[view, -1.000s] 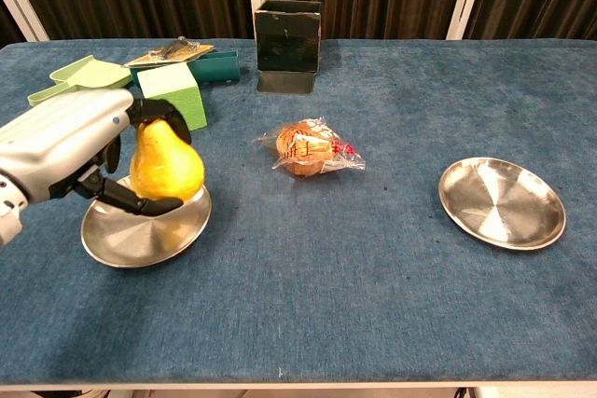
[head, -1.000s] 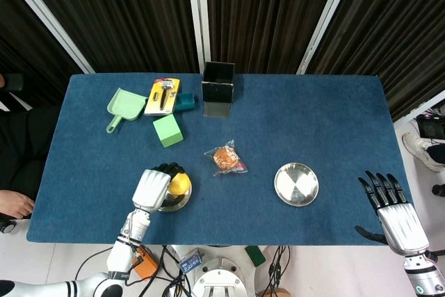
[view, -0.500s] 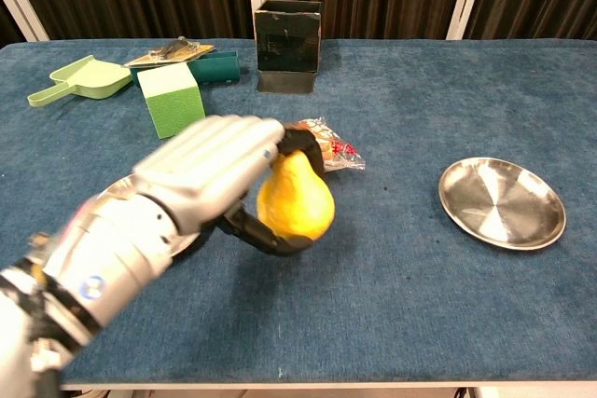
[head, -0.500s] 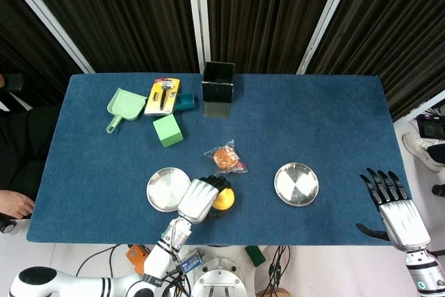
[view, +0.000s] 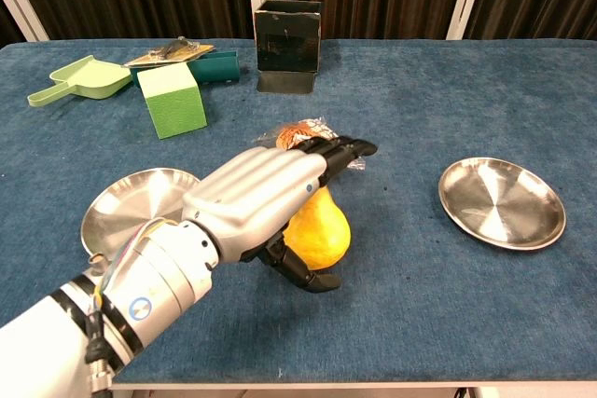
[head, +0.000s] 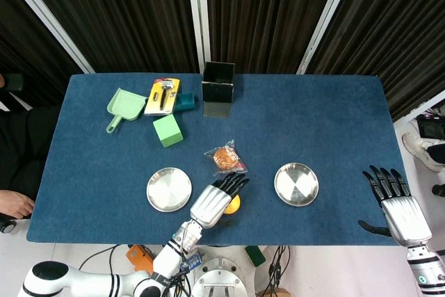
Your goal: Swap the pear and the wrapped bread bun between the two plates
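Your left hand (view: 270,195) sits between the two plates with the pear (view: 319,228) under its palm; the thumb wraps beneath the fruit while the fingers (view: 343,148) stretch out straight over it, so you cannot tell whether it is truly gripped. The wrapped bread bun (head: 225,158) lies on the tabletop (head: 327,123) just beyond those fingertips. The left plate (head: 169,189) and right plate (head: 296,184) hold nothing. Your right hand (head: 394,202) hangs off the tabletop's edge, fingers released and spread.
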`<state>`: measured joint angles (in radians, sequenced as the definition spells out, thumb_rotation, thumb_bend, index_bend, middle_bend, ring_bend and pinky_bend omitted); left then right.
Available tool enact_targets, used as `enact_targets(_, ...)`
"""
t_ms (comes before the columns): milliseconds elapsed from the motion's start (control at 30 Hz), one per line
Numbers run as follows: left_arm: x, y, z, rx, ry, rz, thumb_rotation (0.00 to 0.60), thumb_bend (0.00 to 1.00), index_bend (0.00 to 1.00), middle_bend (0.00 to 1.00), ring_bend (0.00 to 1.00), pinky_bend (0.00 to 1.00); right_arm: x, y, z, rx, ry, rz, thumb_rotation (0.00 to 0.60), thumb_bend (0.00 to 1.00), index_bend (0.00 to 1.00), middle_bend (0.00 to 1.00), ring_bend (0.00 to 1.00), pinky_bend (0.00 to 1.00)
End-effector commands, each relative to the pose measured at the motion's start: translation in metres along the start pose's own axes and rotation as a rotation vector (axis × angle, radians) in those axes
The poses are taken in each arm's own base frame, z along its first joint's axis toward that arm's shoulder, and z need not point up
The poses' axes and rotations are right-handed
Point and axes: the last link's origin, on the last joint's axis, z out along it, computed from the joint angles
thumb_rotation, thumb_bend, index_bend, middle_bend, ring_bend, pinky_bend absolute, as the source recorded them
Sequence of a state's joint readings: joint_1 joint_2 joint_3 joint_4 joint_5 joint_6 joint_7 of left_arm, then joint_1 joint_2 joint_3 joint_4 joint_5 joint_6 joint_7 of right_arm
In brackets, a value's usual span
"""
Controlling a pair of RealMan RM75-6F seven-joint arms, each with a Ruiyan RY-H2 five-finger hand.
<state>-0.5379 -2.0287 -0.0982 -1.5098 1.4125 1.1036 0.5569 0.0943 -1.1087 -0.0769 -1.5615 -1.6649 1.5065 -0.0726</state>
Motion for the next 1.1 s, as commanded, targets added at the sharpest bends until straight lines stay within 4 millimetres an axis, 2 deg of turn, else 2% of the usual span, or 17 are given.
enact_targets(33, 0.013, 0.005, -0.002, -0.024, 0.024, -0.016, 0.6, 0.03, 0.0, 0.03, 0.04, 0.3, -0.001, -0.001, 0.001, 0.002, -0.003, -0.003, 0.508, 0.18, 0.0, 0.0, 0.0, 0.0)
enact_targets(133, 0.032, 0.01, -0.003, -0.031, 0.055, -0.04, 0.6, 0.02, 0.0, 0.03, 0.04, 0.3, 0.0, -0.001, 0.0, 0.001, 0.002, -0.003, 0.508, 0.18, 0.0, 0.0, 0.0, 0.0)
enact_targets(233, 0.059, 0.01, 0.004, -0.024, 0.112, -0.06, 0.6, 0.02, 0.0, 0.03, 0.04, 0.29, 0.001, 0.0, -0.001, 0.0, 0.003, 0.004, 0.508, 0.18, 0.0, 0.0, 0.0, 0.0)
enact_targets(333, 0.08, 0.004, 0.021, 0.008, 0.167, -0.082, 0.6, 0.03, 0.0, 0.03, 0.04, 0.29, 0.002, 0.0, -0.001, -0.001, 0.005, 0.009, 0.508, 0.18, 0.0, 0.0, 0.0, 0.0)
enact_targets(433, 0.087, -0.011, 0.044, 0.074, 0.182, -0.102, 0.6, 0.06, 0.0, 0.03, 0.04, 0.28, 0.003, 0.001, -0.001, 0.002, 0.007, 0.013, 0.508, 0.18, 0.0, 0.0, 0.0, 0.0)
enact_targets(567, 0.067, -0.03, 0.064, 0.163, 0.108, -0.109, 0.6, 0.07, 0.0, 0.03, 0.02, 0.23, 0.005, 0.002, 0.001, 0.003, 0.008, 0.02, 0.508, 0.18, 0.0, 0.0, 0.0, 0.0)
enact_targets(733, 0.041, -0.037, 0.079, 0.188, 0.077, -0.028, 0.6, 0.07, 0.0, 0.03, 0.0, 0.13, 0.005, 0.004, 0.002, 0.01, -0.012, 0.033, 0.509, 0.18, 0.0, 0.0, 0.0, 0.0)
enact_targets(900, 0.026, -0.038, 0.084, 0.197, 0.046, 0.023, 0.6, 0.05, 0.02, 0.03, 0.0, 0.12, 0.009, 0.007, 0.0, 0.014, -0.005, 0.048, 0.507, 0.18, 0.0, 0.0, 0.0, 0.0)
enact_targets(1100, 0.014, -0.046, 0.089, 0.269, 0.007, 0.033, 0.6, 0.03, 0.11, 0.06, 0.02, 0.13, 0.013, 0.01, -0.004, 0.022, 0.006, 0.067, 0.509, 0.18, 0.0, 0.0, 0.0, 0.0)
